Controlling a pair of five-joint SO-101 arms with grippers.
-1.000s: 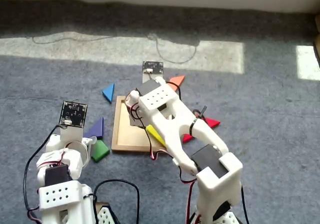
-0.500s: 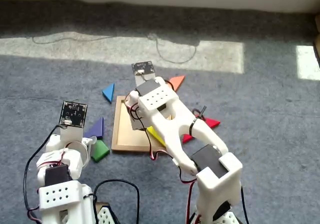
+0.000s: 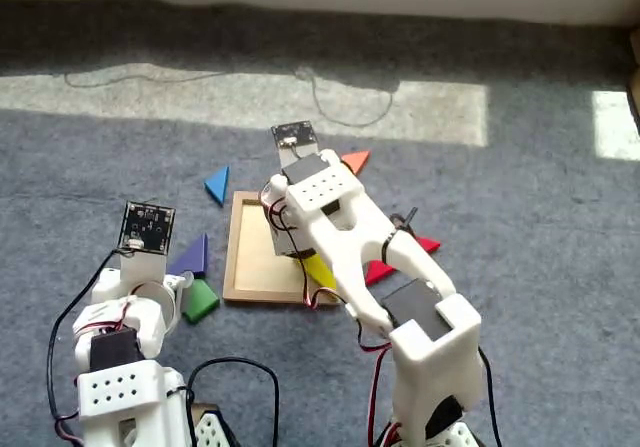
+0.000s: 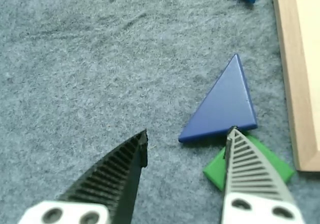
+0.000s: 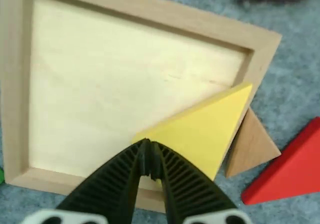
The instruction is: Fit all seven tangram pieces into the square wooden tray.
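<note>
Right at the closed right hand [image 5: 146, 156] lies the yellow triangle [image 5: 200, 129].

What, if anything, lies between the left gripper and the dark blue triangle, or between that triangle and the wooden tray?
Nothing visible. The open left gripper hangs just over the dark blue triangle; only bare carpet separates it from the wooden tray. The green piece lies beside the triangle, off that path.

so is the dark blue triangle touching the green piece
Touching. The left wrist view shows the green piece butting against one edge of the dark blue triangle, with no carpet showing between them.
</note>
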